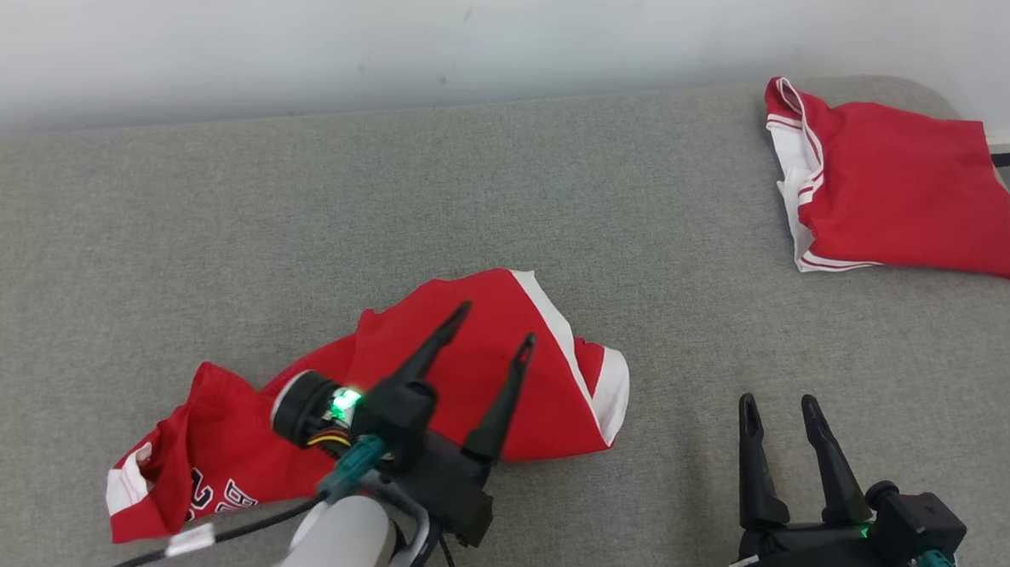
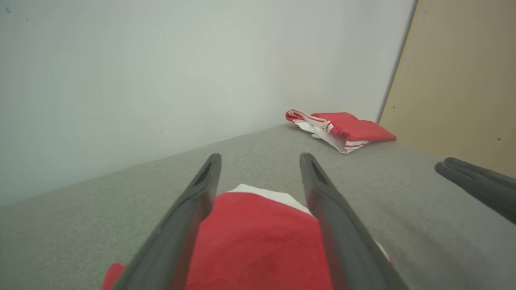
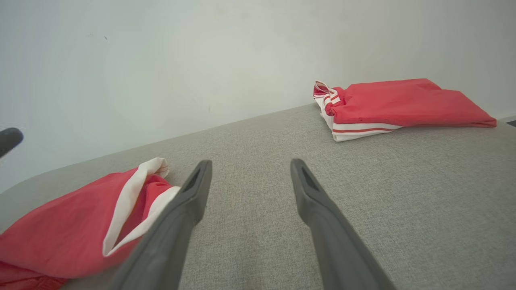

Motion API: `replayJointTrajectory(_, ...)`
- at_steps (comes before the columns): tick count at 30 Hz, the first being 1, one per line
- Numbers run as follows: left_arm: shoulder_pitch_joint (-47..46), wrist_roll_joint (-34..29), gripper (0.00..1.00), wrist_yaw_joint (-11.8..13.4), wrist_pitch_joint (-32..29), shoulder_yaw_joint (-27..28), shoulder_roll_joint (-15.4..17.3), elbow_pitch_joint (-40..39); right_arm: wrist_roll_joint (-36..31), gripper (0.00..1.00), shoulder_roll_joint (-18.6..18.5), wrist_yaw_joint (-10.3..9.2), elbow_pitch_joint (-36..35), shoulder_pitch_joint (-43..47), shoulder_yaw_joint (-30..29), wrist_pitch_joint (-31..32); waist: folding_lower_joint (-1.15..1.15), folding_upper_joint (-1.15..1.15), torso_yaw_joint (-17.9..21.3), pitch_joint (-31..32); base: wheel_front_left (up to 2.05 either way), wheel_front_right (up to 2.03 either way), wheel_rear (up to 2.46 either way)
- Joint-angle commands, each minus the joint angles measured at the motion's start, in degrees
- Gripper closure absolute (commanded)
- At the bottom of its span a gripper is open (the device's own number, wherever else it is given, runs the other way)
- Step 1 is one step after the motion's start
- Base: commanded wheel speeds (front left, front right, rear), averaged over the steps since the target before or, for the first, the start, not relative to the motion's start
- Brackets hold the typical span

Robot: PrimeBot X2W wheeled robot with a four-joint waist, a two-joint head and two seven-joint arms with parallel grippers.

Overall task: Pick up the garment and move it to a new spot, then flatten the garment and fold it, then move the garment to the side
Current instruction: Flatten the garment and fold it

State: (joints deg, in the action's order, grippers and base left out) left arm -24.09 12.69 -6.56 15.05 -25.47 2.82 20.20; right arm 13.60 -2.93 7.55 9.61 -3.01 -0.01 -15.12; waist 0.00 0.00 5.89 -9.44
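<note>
Grey padded surface (image 1: 217, 245): carrying everything; folded garment (image 1: 901, 190) at its far right corner, probably parked as a finished piece.
Garment (image 1: 551, 396): crumpled, well apart from folded garment, nearer and leftward; long axis diagonal, white-trimmed end toward folded garment, lettered end away.
Left gripper (image 1: 496, 321): above garment's middle, fingers spread, apparently poised for the pick-up.
Right gripper (image 1: 779, 401): nearer than folded garment, fingers spread, empty, likely waiting.

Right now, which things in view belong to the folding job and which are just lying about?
Job: crumpled red garment; left gripper, open over it; right gripper, open over the grey surface.
Lying about: folded red garment, at the far right corner.
</note>
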Motion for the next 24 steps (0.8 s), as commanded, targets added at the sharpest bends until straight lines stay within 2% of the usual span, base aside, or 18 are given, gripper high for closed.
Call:
replayJointTrajectory(1,-1.18,0.19,0.00,-0.24,0.11,-1.49,0.18,2.55,0.32,0.00,0.11,-0.16,-0.11,-0.22,0.26,0.00,0.00,0.00,0.26,-0.11,0.00,0.00,0.00)
replayJointTrajectory(5,-6.11,0.70,0.00,-0.46,-0.56,-5.40,0.10,8.76,0.95,0.00,0.10,-0.16,0.05,-0.23,0.46,0.00,0.00,0.00,0.88,-0.52,0.00,0.00,0.00)
replayJointTrajectory(15,-11.94,-1.26,0.00,-0.34,-6.12,-9.18,0.29,24.33,1.59,0.00,0.13,-0.16,0.48,-0.75,0.34,0.00,0.00,0.00,1.96,-0.99,0.00,0.00,0.00)
replayJointTrajectory(16,-12.74,-0.93,0.05,-0.38,-6.71,-9.53,0.21,26.54,1.58,0.00,0.11,-0.16,0.48,-0.88,0.36,0.00,0.00,0.00,2.12,-1.05,0.00,0.00,0.00)
replayJointTrajectory(17,-13.04,-0.84,0.62,-0.35,-7.16,-9.77,0.23,27.59,1.60,0.00,0.11,-0.16,0.45,-0.92,0.36,0.00,0.00,0.00,2.15,-1.09,0.00,0.00,0.00)
replayJointTrajectory(18,-13.26,-0.77,0.85,-0.33,-7.15,-10.04,0.21,28.48,1.58,0.00,0.11,-0.16,0.48,-0.93,0.32,0.00,0.00,0.00,2.18,-1.06,0.00,0.00,0.00)
replayJointTrajectory(19,-13.60,-0.59,1.00,-0.34,-6.81,-10.24,0.18,29.04,1.54,0.00,0.12,-0.16,0.46,-0.92,0.29,0.00,0.00,0.00,2.19,-1.05,0.00,0.00,0.00)
replayJointTrajectory(24,-15.11,0.27,1.00,-0.08,-5.29,-10.96,0.12,31.46,1.02,0.00,0.12,-0.16,0.27,-0.57,-0.13,0.01,0.00,0.00,1.87,-0.78,0.00,0.00,0.00)
